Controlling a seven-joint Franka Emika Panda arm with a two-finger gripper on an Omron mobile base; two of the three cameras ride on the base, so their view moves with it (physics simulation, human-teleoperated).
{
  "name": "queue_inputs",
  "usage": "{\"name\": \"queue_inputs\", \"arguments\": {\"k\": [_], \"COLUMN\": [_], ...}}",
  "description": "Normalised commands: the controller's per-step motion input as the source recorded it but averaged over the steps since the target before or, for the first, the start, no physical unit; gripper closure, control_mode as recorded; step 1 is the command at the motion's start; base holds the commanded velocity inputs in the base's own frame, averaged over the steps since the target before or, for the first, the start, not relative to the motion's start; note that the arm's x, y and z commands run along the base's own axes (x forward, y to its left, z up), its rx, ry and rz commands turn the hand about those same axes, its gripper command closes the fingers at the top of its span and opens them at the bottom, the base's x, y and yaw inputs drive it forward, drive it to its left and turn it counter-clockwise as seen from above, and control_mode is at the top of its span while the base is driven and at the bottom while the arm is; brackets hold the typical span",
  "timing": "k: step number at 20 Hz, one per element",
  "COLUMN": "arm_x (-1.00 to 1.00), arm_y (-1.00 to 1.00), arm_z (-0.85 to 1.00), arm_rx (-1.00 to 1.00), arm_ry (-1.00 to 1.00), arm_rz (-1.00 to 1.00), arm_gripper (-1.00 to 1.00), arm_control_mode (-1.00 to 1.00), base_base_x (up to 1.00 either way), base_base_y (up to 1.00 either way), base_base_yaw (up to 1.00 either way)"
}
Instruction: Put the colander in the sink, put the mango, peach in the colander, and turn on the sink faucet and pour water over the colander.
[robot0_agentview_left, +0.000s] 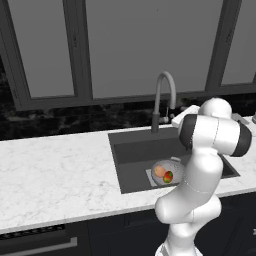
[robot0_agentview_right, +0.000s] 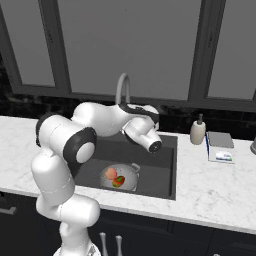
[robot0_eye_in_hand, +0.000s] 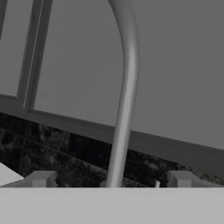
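Your gripper (robot0_eye_in_hand: 109, 181) sits spread apart before the sink faucet (robot0_eye_in_hand: 124, 96) at the sink's (robot0_agentview_left: 135, 150) back edge. Colander (robot0_agentview_left: 172, 165) in the sink's front holds mango (robot0_agentview_left: 168, 176) and peach (robot0_agentview_left: 159, 171).

The sink faucet (robot0_eye_in_hand: 124, 100) stands directly before the hand (robot0_eye_in_hand: 109, 181), open window space either side.

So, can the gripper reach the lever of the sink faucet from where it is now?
Probably yes: the gripper sits open close before the sink faucet, with nothing between them, though the lever itself is hard to make out.
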Motion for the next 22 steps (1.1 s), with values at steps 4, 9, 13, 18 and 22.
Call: {"name": "queue_inputs", "arguments": {"k": [4, 9, 13, 18, 22], "arm_x": [0.31, 0.20, 0.19, 0.11, 0.12], "arm_y": [-0.08, -0.11, -0.04, 0.00, 0.00], "arm_z": [-0.04, -0.05, -0.09, -0.07, -0.12], "arm_rx": [0.00, 0.00, 0.00, 0.00, 0.00], "arm_ry": [0.03, 0.00, 0.00, 0.00, 0.00], "arm_rz": [-0.03, 0.00, 0.00, 0.00, 0.00], "arm_gripper": [-1.00, -1.00, -1.00, -1.00, -1.00], "arm_control_mode": [-1.00, -1.00, -1.00, -1.00, -1.00], "base_base_x": [0.00, 0.00, 0.00, 0.00, 0.00], "base_base_y": [0.00, 0.00, 0.00, 0.00, 0.00], "base_base_yaw": [0.00, 0.00, 0.00, 0.00, 0.00]}}
